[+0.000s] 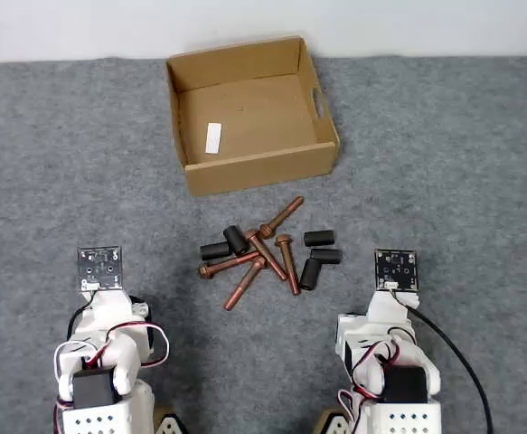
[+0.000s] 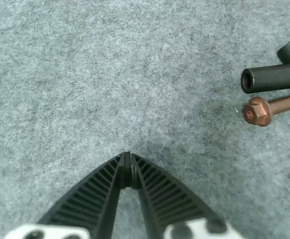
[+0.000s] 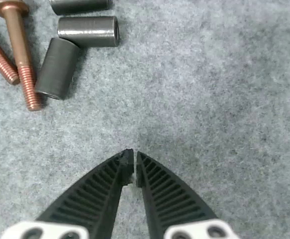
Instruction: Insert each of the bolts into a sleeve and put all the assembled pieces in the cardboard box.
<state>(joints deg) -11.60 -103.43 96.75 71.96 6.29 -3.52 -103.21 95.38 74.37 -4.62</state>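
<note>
Counter (image 1: pixel 462 154): grey felt-like cover across the whole field. Box (image 1: pixel 263 170) sits far centre, open on top, with no assembled pieces inside and a pale label on its floor. Two arms are parked at the near edge, left arm (image 1: pixel 100 362) and right arm (image 1: pixel 390 362), with the loose parts lying between them and a little farther out. Bolts (image 1: pixel 266 253): five, copper-coloured, in a crossed heap at centre, several touching or overlapping. Sleeves (image 1: pixel 326 256): five, black. Three lie just right of the heap and two on its left side, against the bolts. No bolt looks seated in a sleeve. Left fingers (image 2: pixel 130 167): closed tip to tip, holding nothing, over bare cover, with a sleeve mouth and a bolt head off to the right. Right fingers (image 3: pixel 131 162): all but closed with a sliver of gap at the tips, holding nothing, near the right-hand sleeves. Judgement: the task is at its start and the first pick is not yet made. The next move calls for one arm to open and take a free sleeve. The right-hand trio looks easiest, being clear of the tangle. The other arm takes an outer bolt by the shank, then lines thread end to bore.
</note>
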